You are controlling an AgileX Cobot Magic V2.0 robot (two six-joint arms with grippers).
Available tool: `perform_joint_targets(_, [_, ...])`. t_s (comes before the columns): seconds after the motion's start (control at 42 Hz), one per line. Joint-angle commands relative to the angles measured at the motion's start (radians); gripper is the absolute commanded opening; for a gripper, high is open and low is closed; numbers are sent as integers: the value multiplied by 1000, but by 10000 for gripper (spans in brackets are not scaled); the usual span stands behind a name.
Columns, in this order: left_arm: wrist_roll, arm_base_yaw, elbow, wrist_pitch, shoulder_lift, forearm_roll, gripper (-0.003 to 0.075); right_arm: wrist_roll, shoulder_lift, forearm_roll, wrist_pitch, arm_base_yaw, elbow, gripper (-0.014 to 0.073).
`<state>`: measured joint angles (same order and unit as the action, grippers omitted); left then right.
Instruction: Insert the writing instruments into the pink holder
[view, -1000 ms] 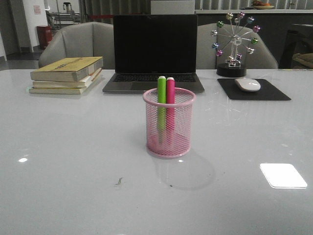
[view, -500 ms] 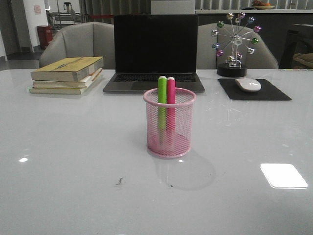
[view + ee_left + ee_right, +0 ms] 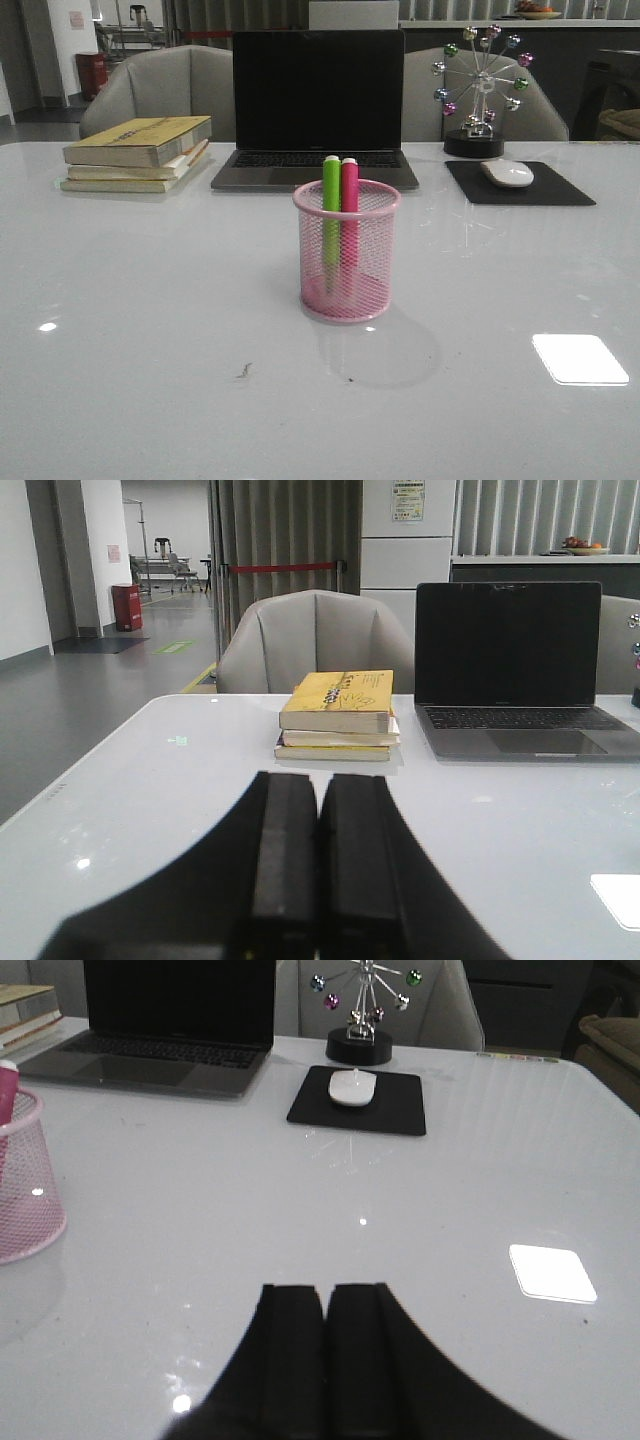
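Observation:
The pink holder [image 3: 346, 262] stands upright in the middle of the white table; part of it also shows in the right wrist view [image 3: 28, 1185]. Inside it stand the two writing instruments, side by side and poking above the rim: a lime green marker [image 3: 331, 190] and a bright pink marker [image 3: 349, 190]. The pink marker's top [image 3: 6, 1085] shows in the right wrist view. Neither arm appears in the front view. My left gripper [image 3: 319, 780] is shut with nothing in it, facing the books. My right gripper [image 3: 327, 1290] is shut and empty too, to the right of the holder.
A stack of books [image 3: 138, 152] lies at the back left. An open laptop [image 3: 316, 110] stands behind the holder. A white mouse [image 3: 507, 172] rests on a black mouse pad [image 3: 520, 185] at the back right, with a ferris-wheel ornament [image 3: 478, 90] behind it.

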<state>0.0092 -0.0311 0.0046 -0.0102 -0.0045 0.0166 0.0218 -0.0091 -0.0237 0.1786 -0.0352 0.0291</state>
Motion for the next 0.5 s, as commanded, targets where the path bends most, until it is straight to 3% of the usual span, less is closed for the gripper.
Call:
perform_joint_targets(0.0, [-2,0,6,86,-20,-1,91,4,-21,-27,-155,8,-6,57])
perform_joint_targets(0.143, [-2,0,6,86,-20,-1,91,4,-21,-56,-234,8,-6,57])
perform_joint_targets(0.476, [-2,0,6,86,-20,-1,91,4,-21,-56,-241,8,-6,57])
